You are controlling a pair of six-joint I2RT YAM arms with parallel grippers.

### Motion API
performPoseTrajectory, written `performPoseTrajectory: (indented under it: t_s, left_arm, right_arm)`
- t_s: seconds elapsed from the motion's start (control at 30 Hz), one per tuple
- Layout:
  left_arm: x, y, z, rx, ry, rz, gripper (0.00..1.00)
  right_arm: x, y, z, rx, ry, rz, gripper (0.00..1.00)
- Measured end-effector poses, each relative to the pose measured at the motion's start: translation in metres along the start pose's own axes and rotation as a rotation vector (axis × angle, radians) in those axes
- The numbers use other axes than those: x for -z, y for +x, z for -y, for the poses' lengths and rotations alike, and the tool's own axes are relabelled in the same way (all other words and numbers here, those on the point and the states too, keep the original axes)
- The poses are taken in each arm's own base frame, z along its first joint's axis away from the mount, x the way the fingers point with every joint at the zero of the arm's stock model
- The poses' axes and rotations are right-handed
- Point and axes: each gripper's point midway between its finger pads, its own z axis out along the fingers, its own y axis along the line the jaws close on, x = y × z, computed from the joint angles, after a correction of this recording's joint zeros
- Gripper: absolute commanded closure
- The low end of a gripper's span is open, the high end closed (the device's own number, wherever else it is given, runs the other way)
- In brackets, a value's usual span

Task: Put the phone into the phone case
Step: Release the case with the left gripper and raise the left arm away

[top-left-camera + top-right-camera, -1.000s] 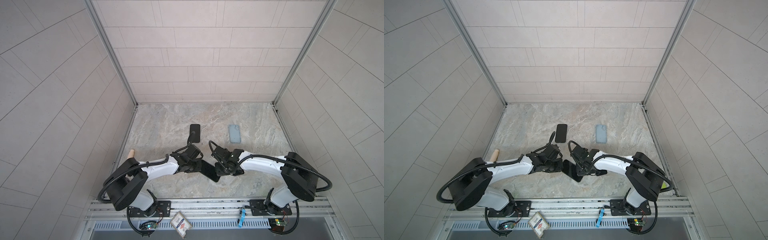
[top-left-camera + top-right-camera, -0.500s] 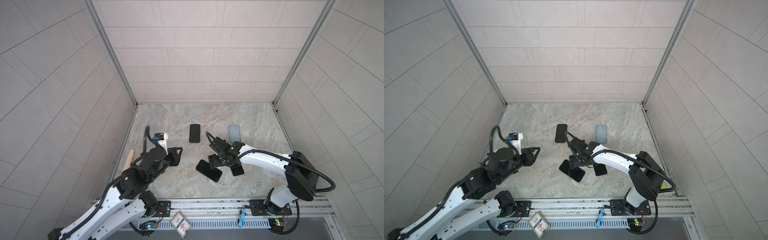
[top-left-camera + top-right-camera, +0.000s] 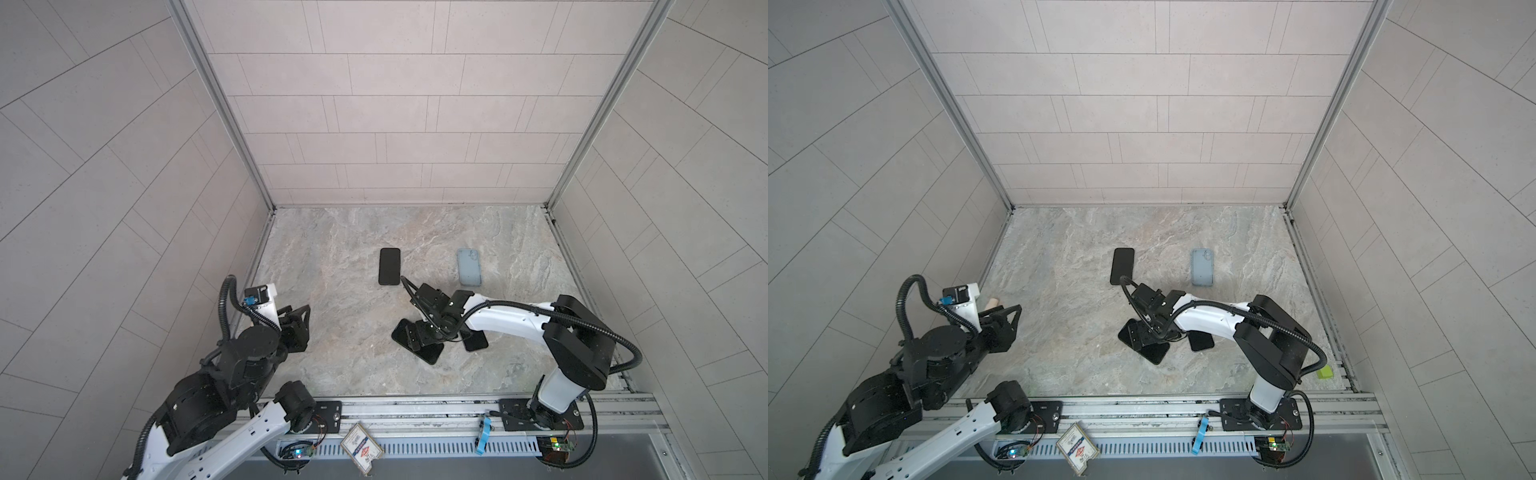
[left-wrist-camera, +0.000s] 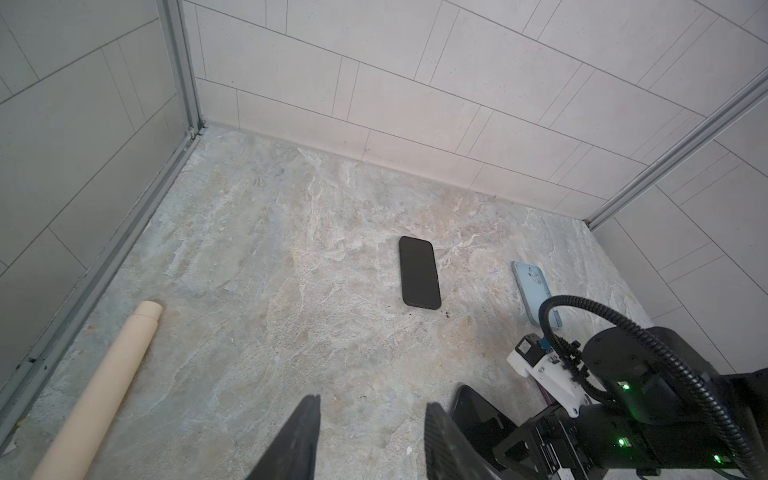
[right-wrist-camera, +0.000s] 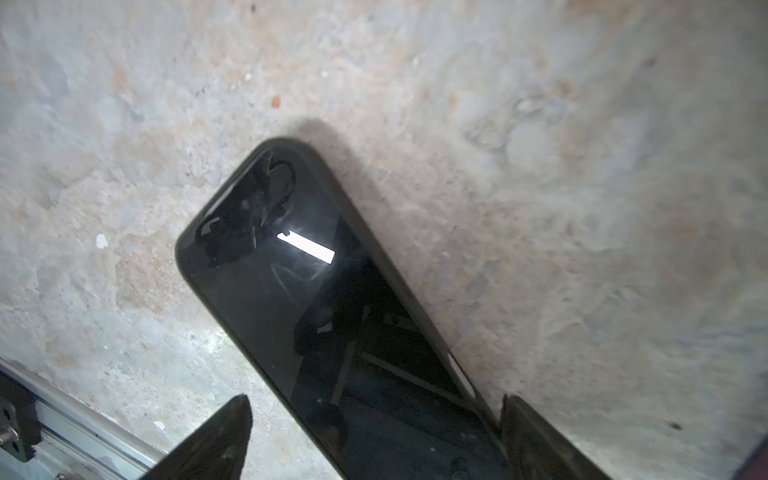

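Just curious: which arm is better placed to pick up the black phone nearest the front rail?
Right, I'd say. The right tool hangs open straddling that phone; the left tool, also open, is far off to the side.

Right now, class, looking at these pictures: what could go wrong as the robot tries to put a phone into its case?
1. The right claw straddles the near phone, one finger right at its edge; pulling away could drag it askew.
2. A dark slab lies half hidden under the right arm, so a sweep could knock it.
3. The near phone is glossy and mirrors light; a grip may slip.
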Motion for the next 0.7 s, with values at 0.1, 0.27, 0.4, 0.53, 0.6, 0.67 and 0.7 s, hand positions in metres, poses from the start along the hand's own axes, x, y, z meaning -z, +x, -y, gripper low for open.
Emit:
performPoseTrajectory:
  t_s: [0.1, 0.27, 0.4, 0.53, 0.6, 0.67, 0.7]
  left_arm:
    - [0.007, -0.003, -0.007, -0.006, -0.005, 0.026, 0.53]
    - [0.015, -0.012, -0.015, -0.055, -0.032, 0.049, 0.54]
    - [0.018, -0.016, -0.02, -0.072, -0.055, 0.07, 0.56]
    - [0.014, -0.012, -0.021, -0.098, -0.07, 0.057, 0.56]
    - [0.011, -0.011, -0.02, -0.111, -0.079, 0.05, 0.56]
    - [0.009, -0.011, -0.019, -0.121, -0.085, 0.041, 0.55]
    - [0.008, -0.01, -0.018, -0.125, -0.087, 0.036, 0.56]
  right_arm:
    - [-0.005, 0.008, -0.014, 0.05, 0.001, -0.022, 0.04]
    - [-0.008, 0.017, -0.029, 0.114, 0.036, -0.039, 0.05]
    - [-0.011, 0.015, -0.028, 0.131, 0.122, -0.037, 0.1]
    - [-0.018, 0.013, -0.024, 0.11, 0.204, -0.038, 0.13]
    - [-0.021, 0.014, -0.024, 0.105, 0.243, -0.03, 0.16]
    - [-0.021, 0.016, -0.028, 0.09, 0.257, -0.021, 0.22]
    - [-0.022, 0.017, -0.029, 0.083, 0.259, -0.017, 0.25]
